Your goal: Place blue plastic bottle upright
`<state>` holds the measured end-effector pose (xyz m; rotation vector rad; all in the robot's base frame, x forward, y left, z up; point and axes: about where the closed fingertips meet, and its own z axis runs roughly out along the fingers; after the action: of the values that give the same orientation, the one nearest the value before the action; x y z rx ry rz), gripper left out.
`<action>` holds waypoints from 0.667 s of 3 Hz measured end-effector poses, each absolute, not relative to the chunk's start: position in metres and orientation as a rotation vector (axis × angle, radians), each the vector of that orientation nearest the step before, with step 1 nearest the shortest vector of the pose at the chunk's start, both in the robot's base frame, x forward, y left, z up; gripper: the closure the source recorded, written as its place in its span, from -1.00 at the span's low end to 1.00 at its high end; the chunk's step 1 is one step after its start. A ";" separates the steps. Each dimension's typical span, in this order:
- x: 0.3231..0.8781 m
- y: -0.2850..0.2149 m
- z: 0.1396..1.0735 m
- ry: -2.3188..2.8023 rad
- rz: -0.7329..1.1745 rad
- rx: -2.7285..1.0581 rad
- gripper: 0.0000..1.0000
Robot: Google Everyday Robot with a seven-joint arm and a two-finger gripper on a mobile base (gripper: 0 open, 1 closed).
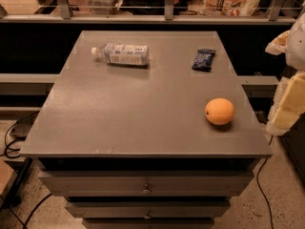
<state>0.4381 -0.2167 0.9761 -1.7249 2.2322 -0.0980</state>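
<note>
The blue plastic bottle (121,54) lies on its side near the far left of the grey table top (133,109). It is clear, with a pale blue-white label, and its white cap points left. My gripper (290,87) shows only as part of a pale white and cream arm shape at the right edge of the view, beside the table and well to the right of the bottle. It holds nothing that I can see.
An orange (219,111) sits near the table's right front. A small dark blue snack wrapper (203,59) lies at the far right. Drawers (145,185) are below the front edge. A railing (152,13) and a dark gap run behind the table. Cables (14,137) lie on the floor at left.
</note>
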 end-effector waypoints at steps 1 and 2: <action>0.438 -0.216 0.977 2.230 -0.101 -1.725 -1.00; 0.445 -0.207 0.982 2.197 -0.121 -1.752 -1.00</action>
<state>0.4454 -0.2074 0.9817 -1.7518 2.1971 -0.1211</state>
